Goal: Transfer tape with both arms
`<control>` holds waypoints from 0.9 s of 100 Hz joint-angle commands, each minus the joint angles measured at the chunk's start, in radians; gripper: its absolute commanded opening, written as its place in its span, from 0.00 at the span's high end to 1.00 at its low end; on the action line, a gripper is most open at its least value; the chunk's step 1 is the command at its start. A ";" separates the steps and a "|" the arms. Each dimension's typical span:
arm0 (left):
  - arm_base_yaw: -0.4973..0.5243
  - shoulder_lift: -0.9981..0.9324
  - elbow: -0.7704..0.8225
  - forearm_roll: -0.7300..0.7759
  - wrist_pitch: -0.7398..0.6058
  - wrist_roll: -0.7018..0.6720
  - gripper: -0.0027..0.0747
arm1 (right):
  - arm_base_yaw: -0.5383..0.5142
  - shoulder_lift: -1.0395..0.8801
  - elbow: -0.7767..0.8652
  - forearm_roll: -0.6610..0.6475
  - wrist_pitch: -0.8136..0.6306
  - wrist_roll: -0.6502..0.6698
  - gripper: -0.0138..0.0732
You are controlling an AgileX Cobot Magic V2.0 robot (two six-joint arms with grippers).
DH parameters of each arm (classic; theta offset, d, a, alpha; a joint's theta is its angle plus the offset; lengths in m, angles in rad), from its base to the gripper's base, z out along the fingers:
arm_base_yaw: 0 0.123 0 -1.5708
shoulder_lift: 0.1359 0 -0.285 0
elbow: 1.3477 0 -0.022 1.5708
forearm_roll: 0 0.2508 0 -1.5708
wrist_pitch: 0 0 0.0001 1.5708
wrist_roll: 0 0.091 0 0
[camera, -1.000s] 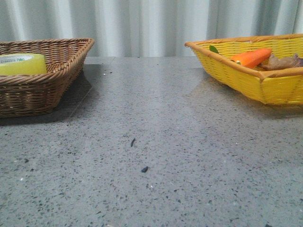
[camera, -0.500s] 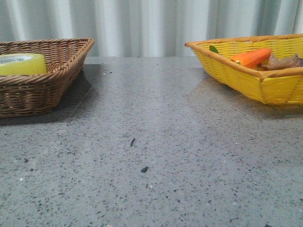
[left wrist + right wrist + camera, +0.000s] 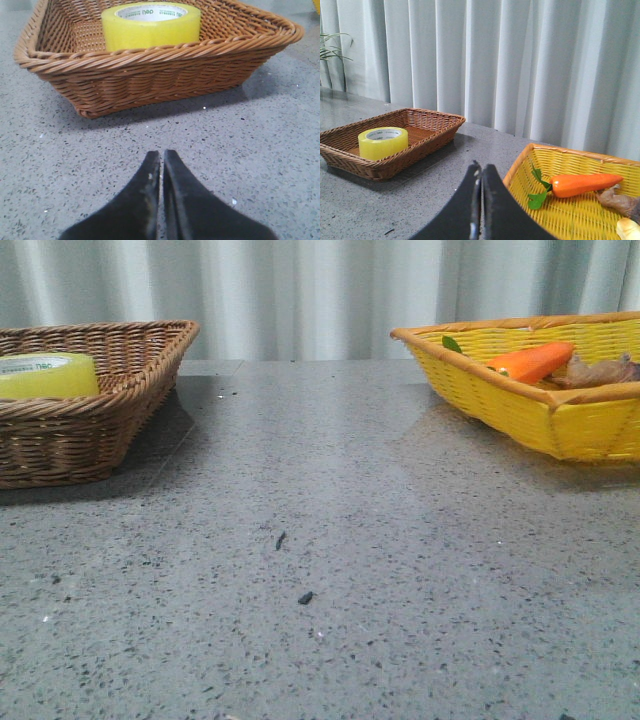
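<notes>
Nothing is moving since the earlier frame. Tape (image 3: 150, 25) is sitting in the brown basket (image 3: 165, 70) on the counter (image 3: 330, 540); left tool (image 3: 161, 162) and right tool (image 3: 480, 175) are both pinched closed, holding nothing

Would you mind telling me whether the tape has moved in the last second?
No. The tape sits at the same spot against the brown basket rim.

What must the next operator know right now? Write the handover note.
Left gripper: shut, empty, low over the table, facing the brown wicker basket.
Right gripper: shut, empty, raised.
Yellow tape roll: flat in the brown basket, untouched.
Yellow basket: holds a toy carrot and a brownish root-like piece.
Done: nothing.
Left: pick up, hand over, place.
</notes>
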 commanded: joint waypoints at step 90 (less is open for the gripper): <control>0.003 -0.028 0.007 -0.007 -0.054 -0.010 0.99 | -0.628 -0.014 0.502 0.165 -0.291 0.098 0.91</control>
